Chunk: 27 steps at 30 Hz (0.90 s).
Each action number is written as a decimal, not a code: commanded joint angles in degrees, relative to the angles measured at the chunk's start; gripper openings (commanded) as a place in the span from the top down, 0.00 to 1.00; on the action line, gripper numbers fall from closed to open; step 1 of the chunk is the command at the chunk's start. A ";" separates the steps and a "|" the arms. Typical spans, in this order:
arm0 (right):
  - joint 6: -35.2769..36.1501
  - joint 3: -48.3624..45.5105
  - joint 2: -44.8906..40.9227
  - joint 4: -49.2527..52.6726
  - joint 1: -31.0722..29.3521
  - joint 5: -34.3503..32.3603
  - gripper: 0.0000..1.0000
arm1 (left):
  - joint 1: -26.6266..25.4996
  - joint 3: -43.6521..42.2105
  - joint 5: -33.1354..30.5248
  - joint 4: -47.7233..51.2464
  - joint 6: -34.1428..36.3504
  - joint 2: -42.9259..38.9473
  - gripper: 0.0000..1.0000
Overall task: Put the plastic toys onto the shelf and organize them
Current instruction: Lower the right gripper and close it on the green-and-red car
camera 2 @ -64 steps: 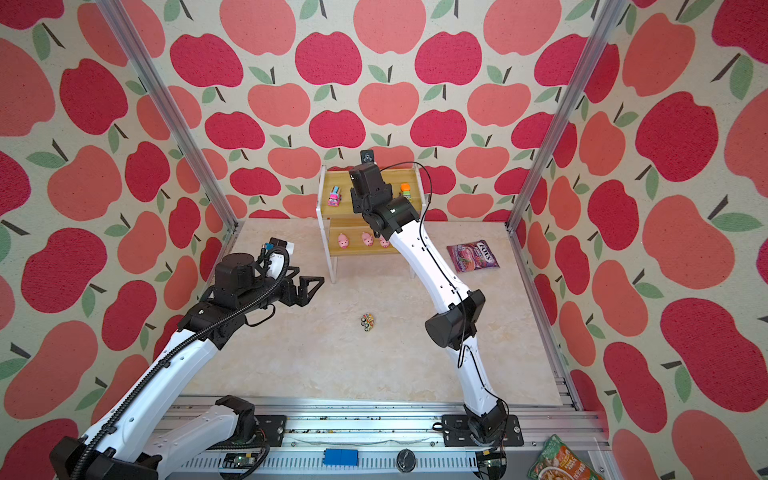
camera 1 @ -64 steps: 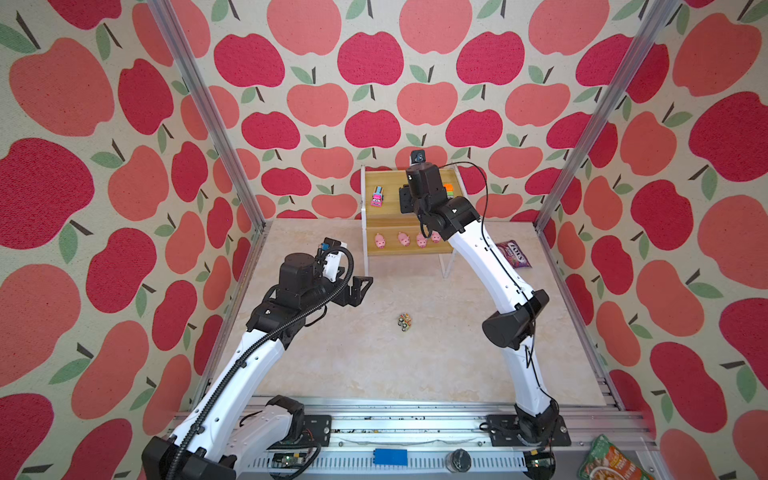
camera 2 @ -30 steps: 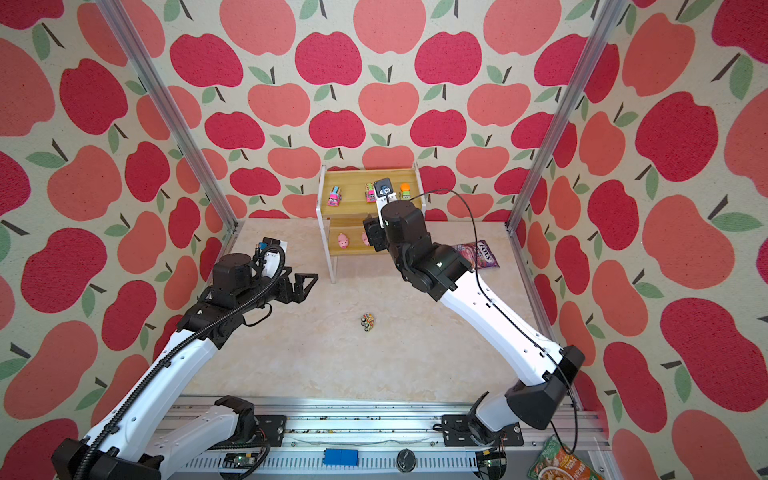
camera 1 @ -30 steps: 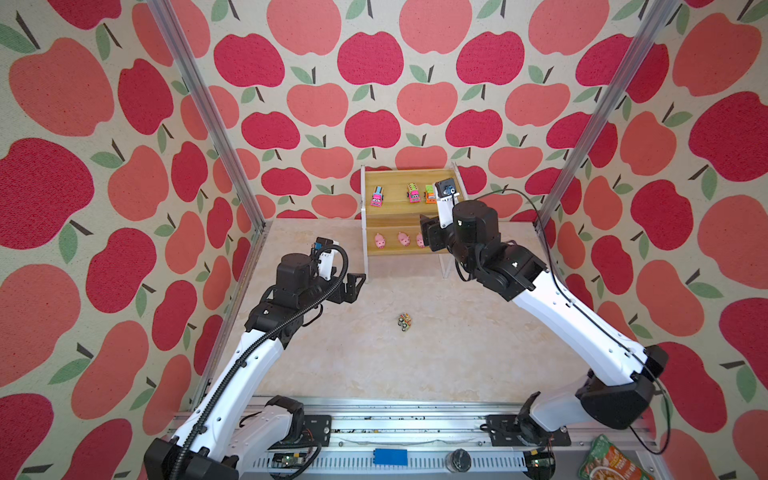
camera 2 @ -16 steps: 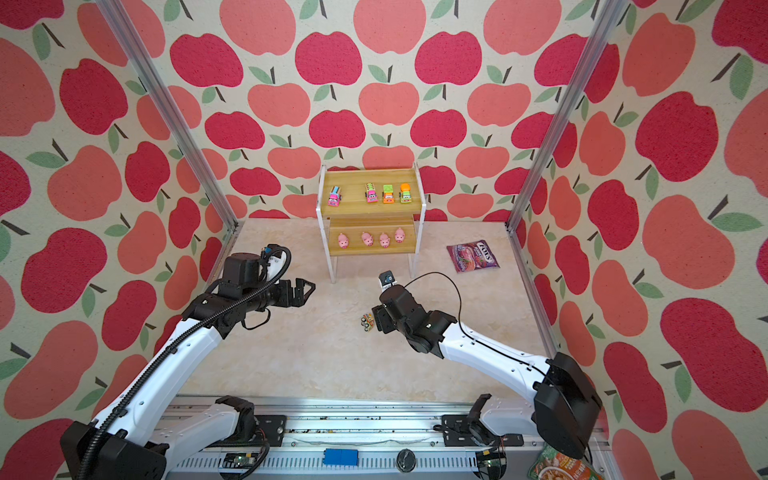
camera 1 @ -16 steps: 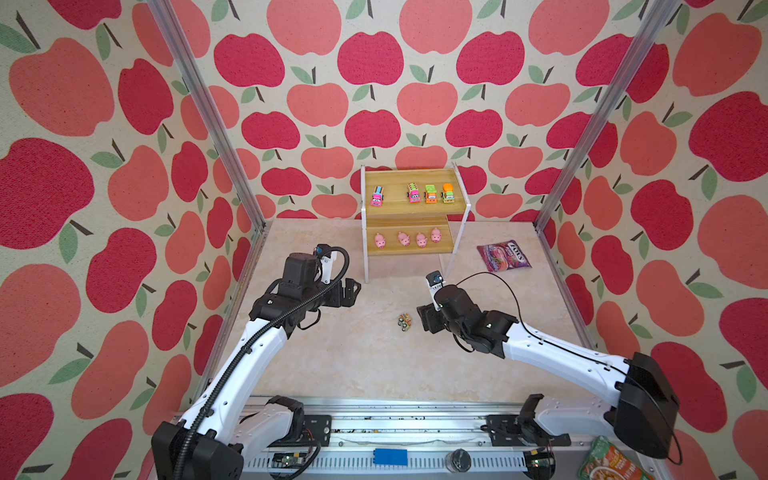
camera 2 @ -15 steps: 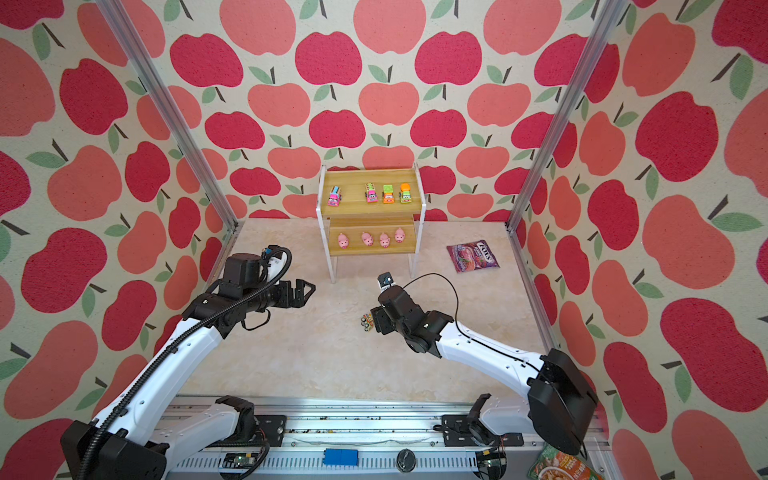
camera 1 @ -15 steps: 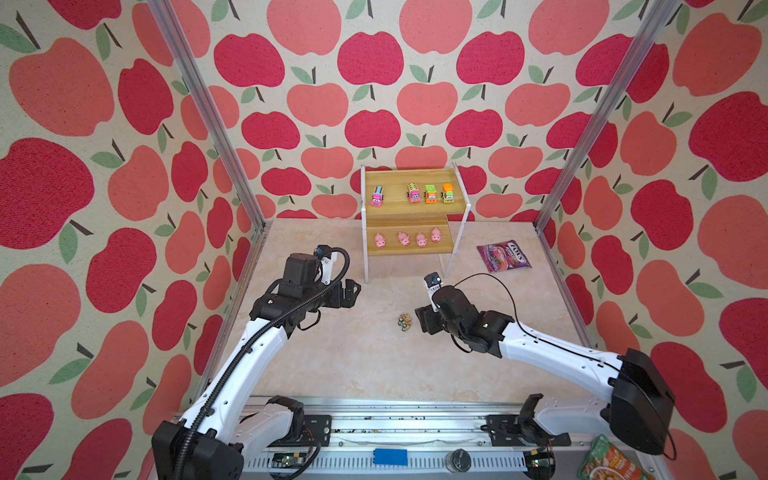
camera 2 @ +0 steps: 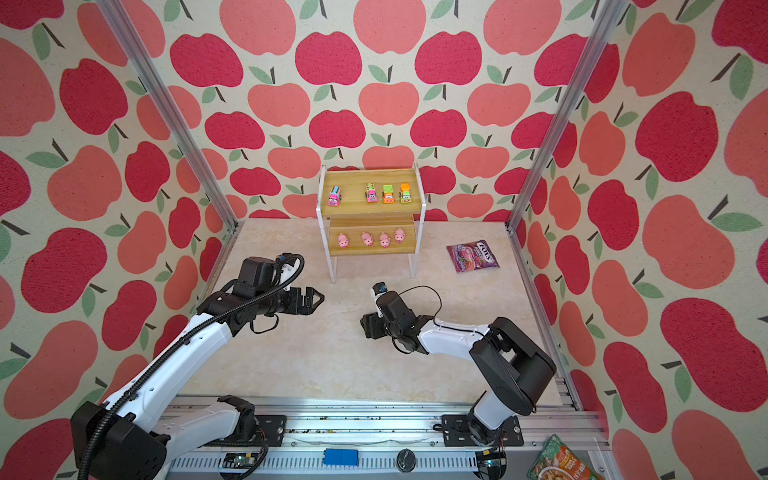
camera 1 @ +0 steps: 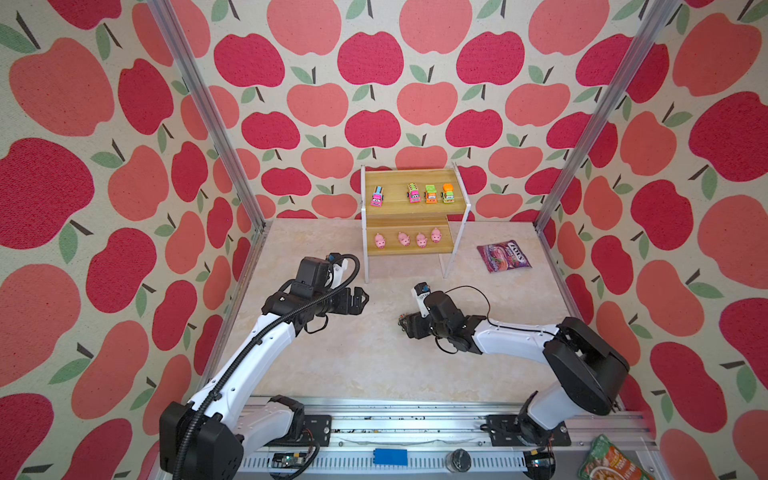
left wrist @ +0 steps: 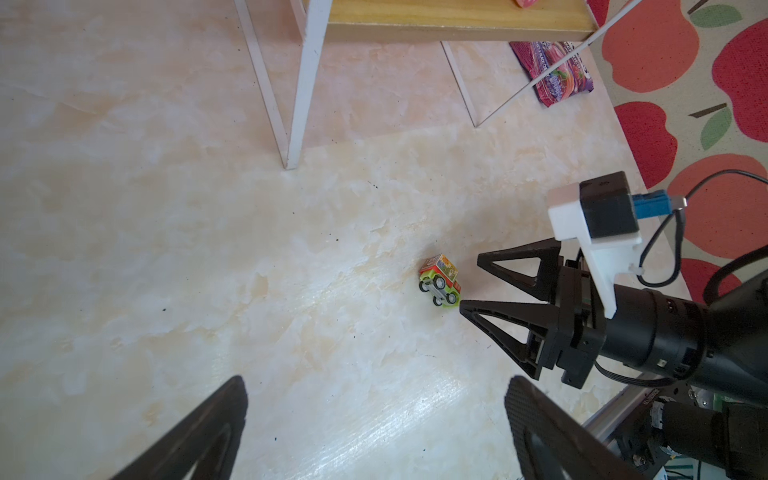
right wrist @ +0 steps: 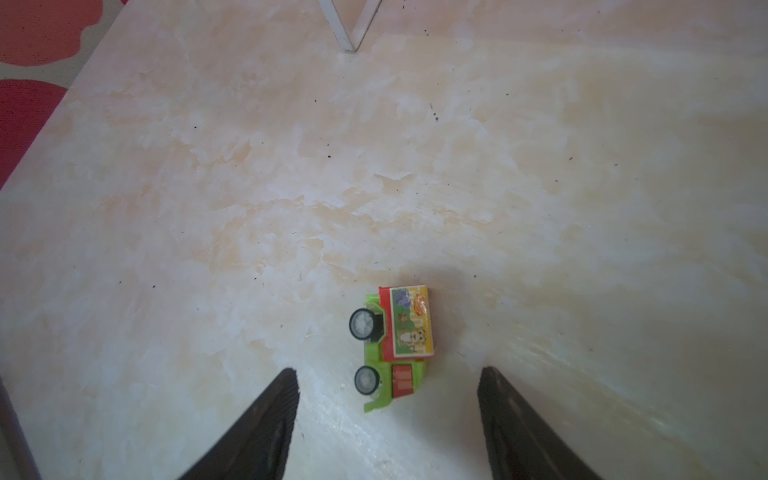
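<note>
A small green toy car with a red box body lies on its side on the floor. My right gripper is open and low over the floor, and the car's near end sits just between its fingertips with gaps on both sides. Both top views show that gripper covering the car. My left gripper hangs open and empty, left of the car. The shelf holds several cars on its upper board and several pink pigs on its lower board.
A purple candy bag lies on the floor right of the shelf. The shelf's white legs stand behind the car. Apple-pattern walls close in three sides. A snack packet lies outside the front rail.
My right arm has swung down from the shelf to the car on the floor and edged closer to it. The left arm drifted slightly.
</note>
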State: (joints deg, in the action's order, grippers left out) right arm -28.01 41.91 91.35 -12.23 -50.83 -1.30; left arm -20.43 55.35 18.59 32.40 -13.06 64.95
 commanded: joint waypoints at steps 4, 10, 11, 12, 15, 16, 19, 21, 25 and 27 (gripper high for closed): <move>0.44 -0.57 3.25 -3.39 -0.28 2.02 0.28 | -1.26 -1.34 0.68 -0.57 -2.56 0.58 0.01; 3.30 -0.60 5.35 -2.25 -1.28 -3.28 0.27 | -1.81 -0.63 0.40 -0.30 -2.76 0.44 0.01; 3.48 -0.68 5.78 -2.80 -1.36 -3.60 0.28 | -1.81 -0.45 0.40 -0.19 -2.69 0.44 0.01; 3.57 -0.65 6.23 -3.44 -1.46 -3.75 0.28 | -1.81 -0.19 0.40 -0.06 -2.52 0.32 0.01; 3.75 -0.69 7.57 -5.97 -2.14 -4.44 0.30 | -1.73 0.78 0.15 0.85 -1.51 0.43 0.01; 3.83 -0.61 7.90 -6.20 -2.45 -4.96 0.31 | -1.64 1.17 0.05 1.20 -1.21 0.42 0.01; 4.31 -0.87 8.64 -7.54 -3.37 -7.05 0.35 | -1.20 2.25 0.08 1.61 -0.66 0.61 0.01; 4.87 -1.03 8.92 -7.95 -3.90 -8.09 0.38 | -0.86 2.56 0.45 1.53 -0.56 0.61 0.01; 5.27 -1.13 9.37 -8.03 -4.36 -9.33 0.43 | -0.33 3.02 0.99 1.52 -0.43 0.52 0.01; 5.55 -1.39 9.29 -8.28 -4.69 -9.93 0.46 | -0.14 3.17 1.10 1.61 -0.31 0.28 0.01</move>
State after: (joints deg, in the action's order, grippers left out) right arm -23.57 41.63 99.79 -19.70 -54.98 -8.88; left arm -20.97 56.93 18.87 33.06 -14.68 64.95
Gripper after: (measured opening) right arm 0.550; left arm 0.992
